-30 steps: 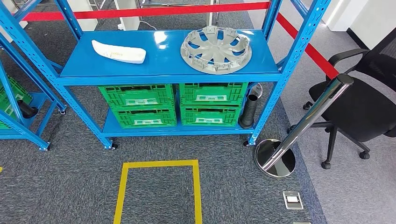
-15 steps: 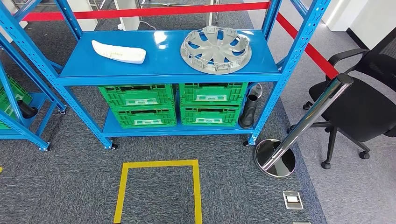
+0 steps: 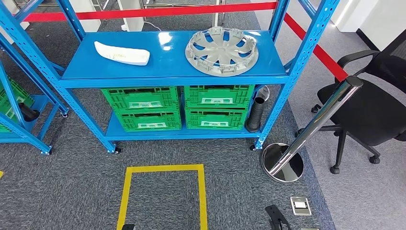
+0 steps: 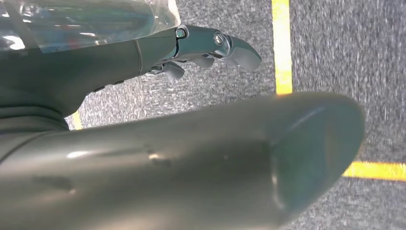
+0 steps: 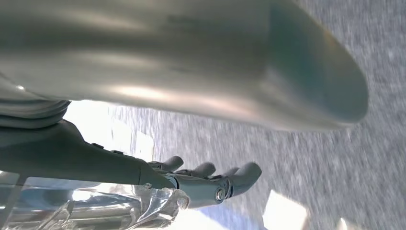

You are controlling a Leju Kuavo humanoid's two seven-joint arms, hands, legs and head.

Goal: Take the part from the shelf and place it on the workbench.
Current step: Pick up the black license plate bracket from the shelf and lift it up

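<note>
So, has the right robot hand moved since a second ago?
Yes. The right robot hand has risen into the head view's bottom edge, left of the small grey floor socket plate; earlier it was absent.

Blue shelf rack [image 3: 174, 76] straight ahead, 12 o'clock. Top shelf: two parts — one grey wheel cover [image 3: 221, 51], one white curved part [image 3: 121, 52] at 11 o'clock. Lower shelf: four green crates [image 3: 140, 98], two stacks of two. One black ribbed tube [image 3: 256, 114]. One chrome stanchion [image 3: 306, 132] at 2 o'clock. One black office chair [image 3: 371, 98]. One yellow floor square [image 3: 163, 168].
</note>
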